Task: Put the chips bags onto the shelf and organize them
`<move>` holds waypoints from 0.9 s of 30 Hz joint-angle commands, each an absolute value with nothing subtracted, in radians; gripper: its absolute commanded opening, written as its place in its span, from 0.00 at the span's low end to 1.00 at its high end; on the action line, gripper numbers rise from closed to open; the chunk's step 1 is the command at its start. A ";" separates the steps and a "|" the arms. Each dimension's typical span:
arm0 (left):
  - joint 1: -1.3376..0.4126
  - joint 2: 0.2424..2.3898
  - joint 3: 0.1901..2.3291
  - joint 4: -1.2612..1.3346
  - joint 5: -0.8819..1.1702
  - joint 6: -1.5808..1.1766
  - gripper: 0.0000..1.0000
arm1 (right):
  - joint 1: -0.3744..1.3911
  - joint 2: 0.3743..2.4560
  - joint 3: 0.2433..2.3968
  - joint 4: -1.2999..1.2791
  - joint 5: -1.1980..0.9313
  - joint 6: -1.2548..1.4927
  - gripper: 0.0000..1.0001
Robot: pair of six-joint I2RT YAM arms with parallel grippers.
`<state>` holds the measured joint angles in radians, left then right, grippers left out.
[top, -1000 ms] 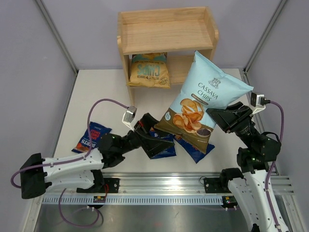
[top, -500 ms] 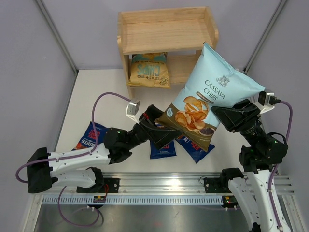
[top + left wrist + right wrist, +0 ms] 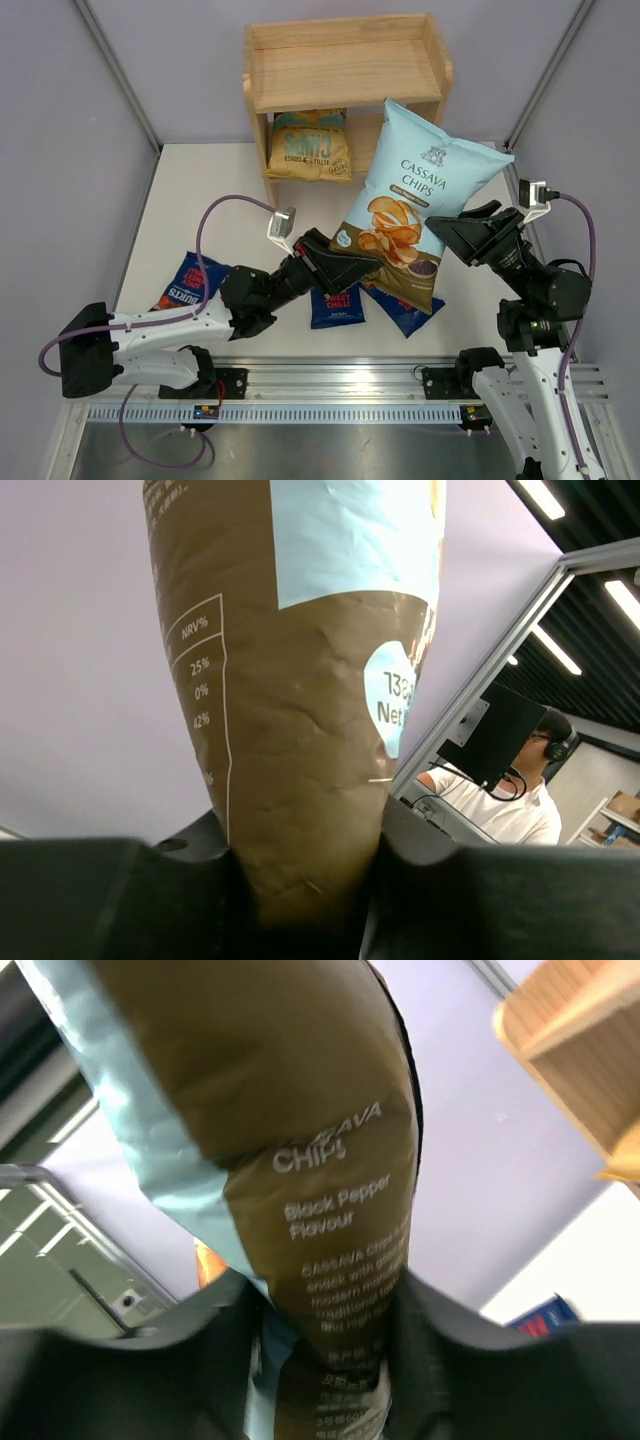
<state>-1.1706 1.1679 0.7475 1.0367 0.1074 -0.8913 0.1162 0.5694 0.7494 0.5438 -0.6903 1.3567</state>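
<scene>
Left arm (image 3: 170, 330) extends low, rightward; right arm (image 3: 535, 300) stands raised, wrist turned left. Left pincer (image 3: 347, 264) and right pincer (image 3: 442, 230) clamp the bag (image 3: 420, 180).

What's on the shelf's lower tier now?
A tan-and-teal chips bag sits left in the shelf. The raised Cassava Chips bag hides part of the right side.

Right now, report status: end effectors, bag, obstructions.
Left end effector, right end effector: both shut on Cassava Chips bag, held aloft. Tan bag on shelf, lower tier. Top tier bare.
</scene>
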 commanded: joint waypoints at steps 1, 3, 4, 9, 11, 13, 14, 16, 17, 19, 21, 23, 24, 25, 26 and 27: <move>-1.184 1.140 0.651 1.135 0.034 -0.902 0.16 | 0.123 0.526 0.828 0.173 -0.698 1.136 0.58; -1.183 1.128 0.609 1.146 0.005 -0.904 0.10 | 0.124 0.505 0.828 0.111 -0.651 1.046 0.61; -1.183 1.121 0.583 1.135 0.003 -0.902 0.08 | 0.123 0.494 0.816 0.094 -0.646 1.031 0.63; -1.184 1.114 0.537 1.120 -0.023 -0.876 0.04 | 0.123 0.499 0.810 0.026 -0.609 0.970 0.90; -1.184 1.098 0.490 1.124 -0.047 -0.884 0.03 | 0.124 0.492 0.842 -0.118 -0.571 0.896 1.00; -1.184 1.089 0.463 1.140 -0.066 -0.879 0.02 | 0.123 0.479 0.865 -0.217 -0.508 0.847 1.00; -1.184 1.085 0.451 1.131 -0.075 -0.879 0.00 | 0.124 0.471 0.870 -0.244 -0.490 0.816 0.99; -1.186 1.078 0.434 1.114 -0.086 -0.870 0.00 | 0.123 0.457 0.884 -0.319 -0.427 0.784 0.99; -1.184 1.077 0.430 1.108 -0.092 -0.871 0.00 | 0.123 0.454 0.890 -0.349 -0.384 0.772 1.00; -1.184 1.078 0.413 1.112 -0.101 -0.876 0.00 | 0.123 0.445 0.920 -0.449 -0.333 0.740 0.99; -1.186 1.072 0.396 1.109 -0.141 -0.900 0.00 | 0.124 0.434 0.965 -0.523 -0.238 0.721 0.99; -1.183 1.062 0.388 1.080 -0.178 -0.913 0.00 | 0.124 0.411 0.994 -0.612 -0.180 0.697 0.99; -1.183 1.055 0.387 1.065 -0.204 -0.922 0.00 | 0.124 0.404 1.011 -0.639 -0.122 0.687 0.99; -1.184 1.046 0.397 1.057 -0.204 -0.914 0.00 | 0.124 0.387 1.044 -0.681 -0.098 0.672 1.00; -1.183 1.040 0.408 1.042 -0.207 -0.908 0.00 | 0.123 0.380 1.060 -0.698 -0.080 0.661 0.99; -1.184 1.032 0.422 1.011 -0.233 -0.910 0.00 | 0.124 0.376 1.092 -0.712 -0.046 0.655 1.00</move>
